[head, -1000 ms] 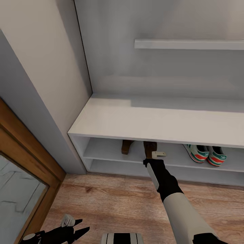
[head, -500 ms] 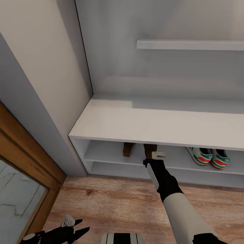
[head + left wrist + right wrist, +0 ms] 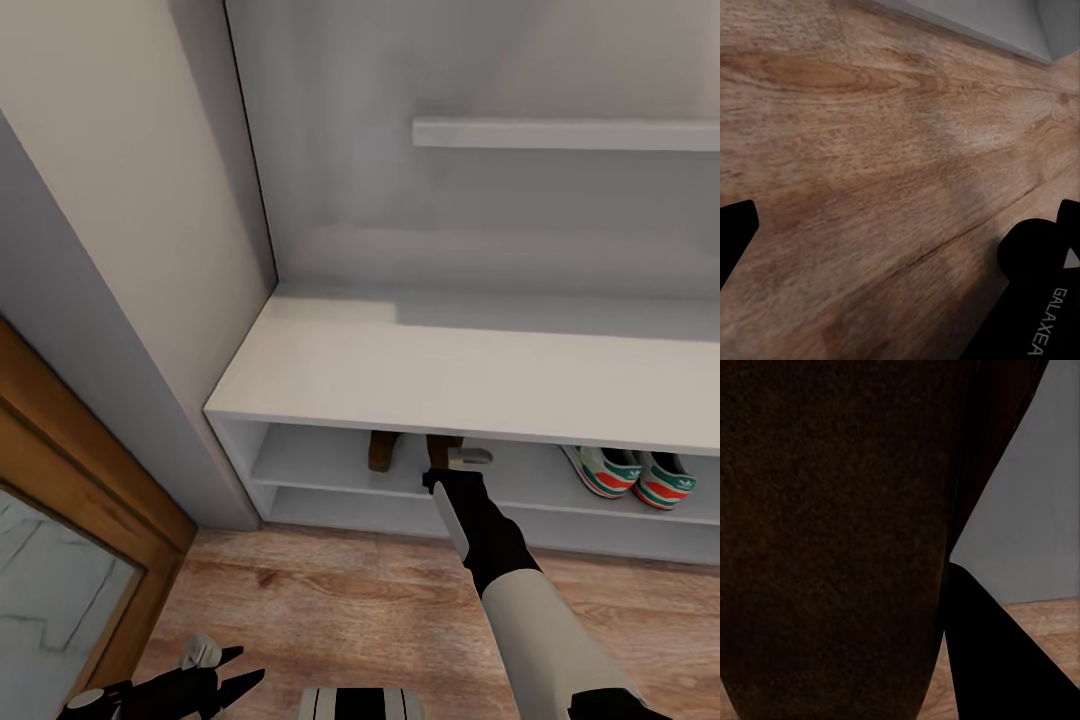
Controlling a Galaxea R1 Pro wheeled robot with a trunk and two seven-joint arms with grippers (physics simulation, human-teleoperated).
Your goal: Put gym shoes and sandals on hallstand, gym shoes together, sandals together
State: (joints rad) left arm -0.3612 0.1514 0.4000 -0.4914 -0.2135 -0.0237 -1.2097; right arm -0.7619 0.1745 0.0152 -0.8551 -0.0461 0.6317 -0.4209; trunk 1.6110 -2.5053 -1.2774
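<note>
The light-grey hallstand (image 3: 450, 370) fills the head view, with one wall shelf (image 3: 560, 133) above it. On its middle tier the two gym shoes (image 3: 612, 470) (image 3: 668, 482) stand side by side at the right. Two brown sandals are under the top board further left: one (image 3: 383, 450) stands free, the other (image 3: 440, 447) is at my right gripper (image 3: 452, 463), which reaches into the tier and is shut on it. In the right wrist view this sandal's dark brown surface (image 3: 832, 525) lies against a black finger (image 3: 997, 660). My left gripper (image 3: 232, 672) (image 3: 900, 240) hangs open over the corridor floor (image 3: 340, 590).
A wooden door frame (image 3: 90, 470) with a glass pane runs along the left, beside a grey wall pillar. The robot's base (image 3: 360, 703) shows at the bottom edge. Wood planks lie in front of the rack.
The whole picture has shifted a little, so the camera moved. My right gripper stays at the sandal inside the tier. The left gripper has not moved.
</note>
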